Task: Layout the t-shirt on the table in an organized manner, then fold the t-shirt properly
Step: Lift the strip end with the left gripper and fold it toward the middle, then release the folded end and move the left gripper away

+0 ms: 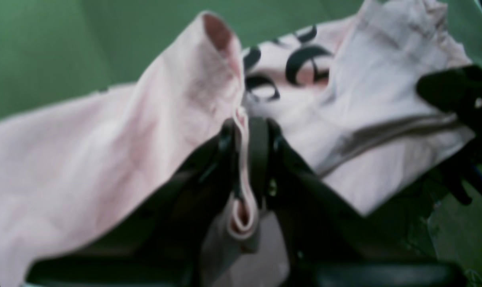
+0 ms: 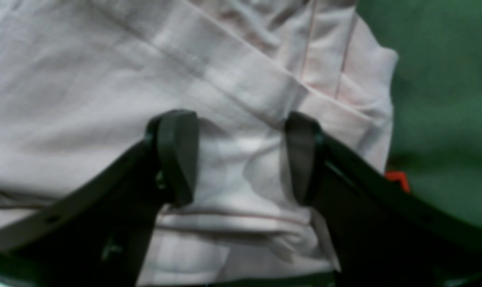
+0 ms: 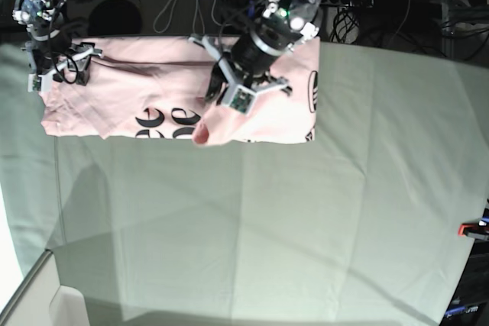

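**Risk of dragging and bunching while one fold is held up**

Room comes first, from near to far: the near half of the table (image 3: pixel 252 250) is bare grey-green cloth, wide and free, with one red clamp (image 3: pixel 472 229) at its right edge. Any pull toward the near edge has plenty of space. At the far edge there is almost none, because the t-shirt (image 3: pixel 153 89) lies in a long band along that edge, reaching toward the far left corner, and cables lie just behind it.

The left gripper (image 1: pixel 249 131) is pressed together on a thin doubled fold of the pink cloth and holds it lifted over the middle of the shirt. The black lettering (image 3: pixel 164 120) shows below it. In my judgement the pinch takes only a narrow fold, so a quick pull may let the cloth slip out, or may drag the whole shirt instead of spreading it.

The right gripper (image 2: pixel 241 159) stands spread over the shirt's end near the far left corner, with cloth between its jaws but not pinched. If it closes there, it may catch several layers at once and fix the wrinkles. The left edge of the table is close to this gripper, so a sideways pull could carry cloth over it.
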Controlling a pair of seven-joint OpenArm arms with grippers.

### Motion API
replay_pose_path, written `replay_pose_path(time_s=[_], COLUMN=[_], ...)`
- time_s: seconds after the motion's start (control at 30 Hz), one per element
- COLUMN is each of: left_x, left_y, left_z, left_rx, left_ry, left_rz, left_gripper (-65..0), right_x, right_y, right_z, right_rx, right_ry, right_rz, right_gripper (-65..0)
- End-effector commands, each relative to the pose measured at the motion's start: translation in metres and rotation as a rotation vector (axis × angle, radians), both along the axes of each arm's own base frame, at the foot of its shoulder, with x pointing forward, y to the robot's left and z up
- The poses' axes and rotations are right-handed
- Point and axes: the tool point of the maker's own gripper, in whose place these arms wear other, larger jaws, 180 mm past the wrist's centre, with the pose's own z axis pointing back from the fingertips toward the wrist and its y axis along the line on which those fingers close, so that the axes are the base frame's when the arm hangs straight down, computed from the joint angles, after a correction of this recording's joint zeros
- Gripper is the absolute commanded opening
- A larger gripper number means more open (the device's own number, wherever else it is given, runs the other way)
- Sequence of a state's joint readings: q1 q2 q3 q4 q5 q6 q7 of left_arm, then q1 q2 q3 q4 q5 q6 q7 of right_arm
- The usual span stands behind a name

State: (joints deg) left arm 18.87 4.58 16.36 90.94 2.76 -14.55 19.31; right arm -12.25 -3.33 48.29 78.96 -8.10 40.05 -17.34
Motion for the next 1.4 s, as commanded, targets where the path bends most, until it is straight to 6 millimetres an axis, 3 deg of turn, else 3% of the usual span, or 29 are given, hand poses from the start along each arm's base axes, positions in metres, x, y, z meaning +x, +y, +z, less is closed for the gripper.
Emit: replay_pose_path(time_s=[0.0, 0.27, 0.57, 0.87, 1.03, 1.13, 1.2, 1.3, 1.37], left_x=[0.001, 0.004, -0.004, -0.006, 0.001, 0.009, 0.010, 0.010, 0.009], left_y=[-0.006, -0.026, -0.028, -0.029, -0.031, -0.026, -0.016, 0.007, 0.020], left_z=[0.009, 0.020, 0.005, 0.009, 0.044, 0.087, 0.099, 0.089, 0.069], left_rx=[-0.035, -0.047, -0.033, -0.046, -0.124, -0.213, -0.217, -0.155, -0.122], left_ry=[-0.022, -0.052, -0.013, -0.014, -0.075, -0.147, -0.181, -0.185, -0.144], left_rz=[-0.003, -0.059, -0.071, -0.070, -0.044, -0.014, -0.008, -0.008, 0.004], left_gripper=[-65.0, -65.0, -64.2, -43.3, -42.7, -42.8, -42.9, -44.0, -48.4], right_x=[-0.002, -0.001, -0.001, -0.001, -0.001, -0.001, -0.001, -0.001, -0.001], right_y=[-0.005, -0.005, -0.005, -0.005, -0.005, -0.005, -0.005, -0.005, -0.004], right_z=[0.001, 0.001, 0.001, 0.001, 0.001, 0.001, 0.001, 0.001, 0.001], right_rx=[-0.017, -0.017, -0.017, -0.017, -0.017, -0.017, -0.017, -0.017, -0.015], right_ry=[0.014, 0.014, 0.014, 0.014, 0.014, 0.014, 0.014, 0.014, 0.012], right_rz=[0.003, 0.005, 0.005, 0.005, 0.005, 0.005, 0.005, 0.005, 0.004], right_gripper=[-29.7, -29.7, -29.7, -29.7, -29.7, -29.7, -29.7, -29.7, -29.7])
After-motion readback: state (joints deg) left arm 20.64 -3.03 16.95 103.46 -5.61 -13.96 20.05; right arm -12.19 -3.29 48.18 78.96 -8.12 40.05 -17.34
